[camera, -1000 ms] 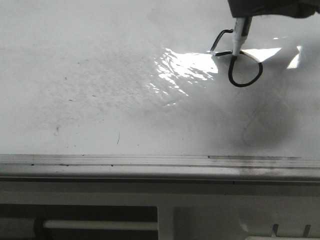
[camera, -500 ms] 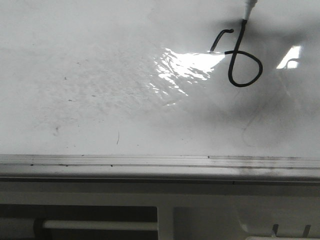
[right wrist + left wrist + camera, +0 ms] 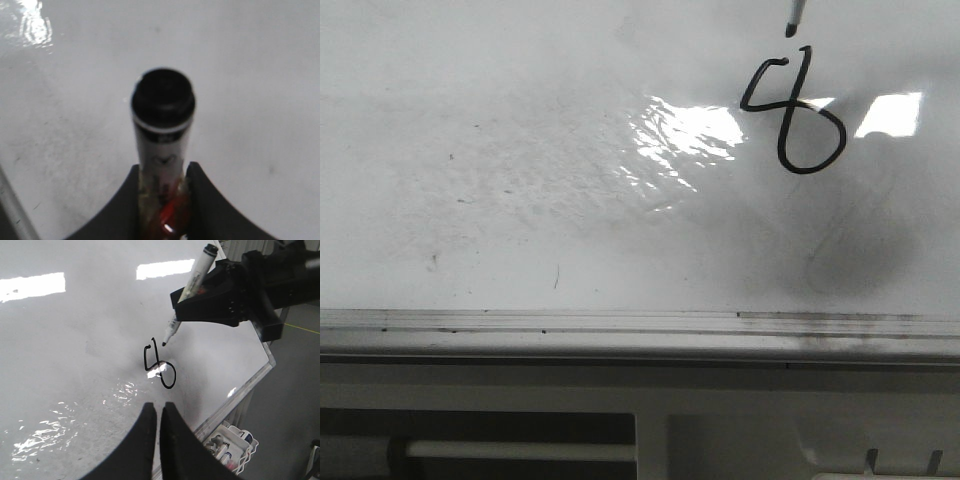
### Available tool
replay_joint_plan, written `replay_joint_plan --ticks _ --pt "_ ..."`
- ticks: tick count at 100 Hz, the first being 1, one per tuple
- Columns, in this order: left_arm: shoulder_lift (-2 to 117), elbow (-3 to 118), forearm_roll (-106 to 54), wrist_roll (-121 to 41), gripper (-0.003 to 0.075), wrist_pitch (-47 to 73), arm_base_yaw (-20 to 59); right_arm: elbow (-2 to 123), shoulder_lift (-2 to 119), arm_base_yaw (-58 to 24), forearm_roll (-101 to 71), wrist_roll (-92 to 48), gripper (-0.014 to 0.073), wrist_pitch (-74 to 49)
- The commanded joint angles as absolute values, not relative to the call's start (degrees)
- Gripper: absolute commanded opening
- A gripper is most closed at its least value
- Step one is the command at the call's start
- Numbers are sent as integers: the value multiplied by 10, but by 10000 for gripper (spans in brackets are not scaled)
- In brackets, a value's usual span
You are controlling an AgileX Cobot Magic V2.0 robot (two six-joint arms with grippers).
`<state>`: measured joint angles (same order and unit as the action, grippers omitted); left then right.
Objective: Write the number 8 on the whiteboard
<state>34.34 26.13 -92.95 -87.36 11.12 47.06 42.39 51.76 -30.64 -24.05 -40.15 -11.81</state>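
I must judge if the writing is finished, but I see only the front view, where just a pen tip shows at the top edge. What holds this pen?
Observer: The black right gripper clamps the white marker with the black end cap between its fingers.
Operator: Where is the other gripper?
Observer: The left gripper, jaws shut and empty, hangs over the glossy whiteboard, apart from the black number 8.
Operator: Anything beside the board?
Observer: A white wire basket holding spare markers.
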Motion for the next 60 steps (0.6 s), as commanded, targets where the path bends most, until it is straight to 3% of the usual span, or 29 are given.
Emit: replay_joint_plan --ticks 1,13,19,42,60 --pt "351 277 -939 -869 57 133 474 460 488 -308 -244 -406 -71 -174" --pt "395 279 -939 -869 281 183 474 470 470 -308 -299 -406 -71 -260" --pt "428 285 -939 -871 349 221 474 471 467 -308 -341 -413 -71 -285" --pt "556 335 -939 -910 357 360 474 471 472 -331 -553 -616 -71 -359" --pt "618 379 -939 -937 357 402 474 471 491 -363 -577 -636 -71 -359"
